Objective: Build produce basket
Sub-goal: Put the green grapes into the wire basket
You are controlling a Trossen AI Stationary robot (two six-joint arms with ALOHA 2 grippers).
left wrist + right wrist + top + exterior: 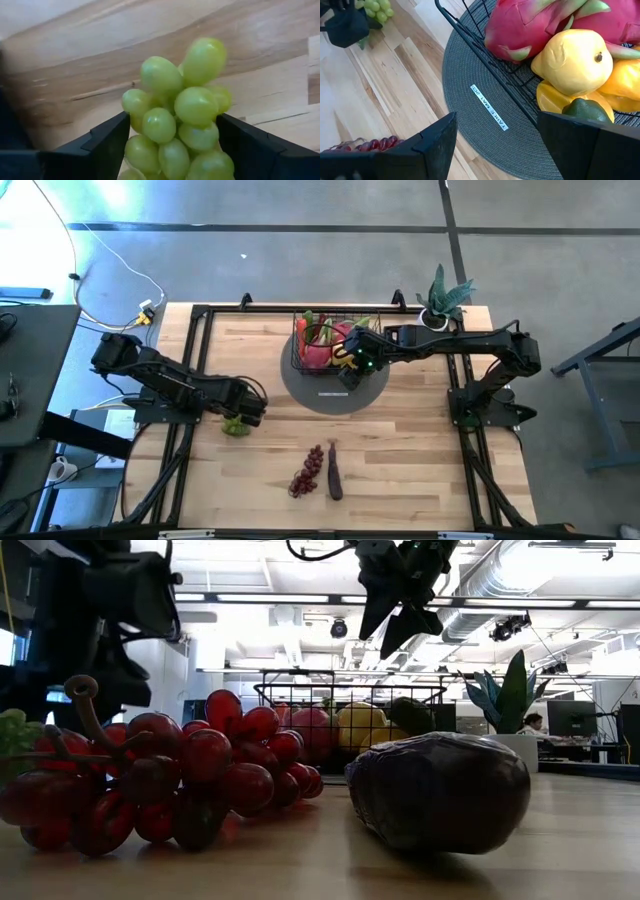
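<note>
- Two loose pieces lie at the table's near edge: red grapes [307, 471] and, just beside them, a purple eggplant [334, 470].
- Pale wooden planks make up the table [400, 450], which has a black frame running round it.
- Farther in on the left, the left gripper [238, 420] is low over the wood with green grapes [177, 117] sitting between its fingers [107, 142]; both fingers sit close at the sides of the bunch, though I cannot tell whether they press on it.
- At mid-table sits a round grey mat [330, 392] with a small white label on it.
- On the far part of that mat stands the basket [300, 352], black wire, already holding a pink dragon fruit [520, 30], a yellow fruit [575, 60], orange-yellow pieces and something dark green.
- Hanging over the basket's near right corner is the right gripper [350, 370], its fingers spread apart with nothing between them.
- A potted plant [443, 298] stands at the far right corner.
- Beyond the table is grey floor with cables on the left; level across, the room shows white ceiling, strip lights, ducts and a person seated at a desk [533, 724] far back.
</note>
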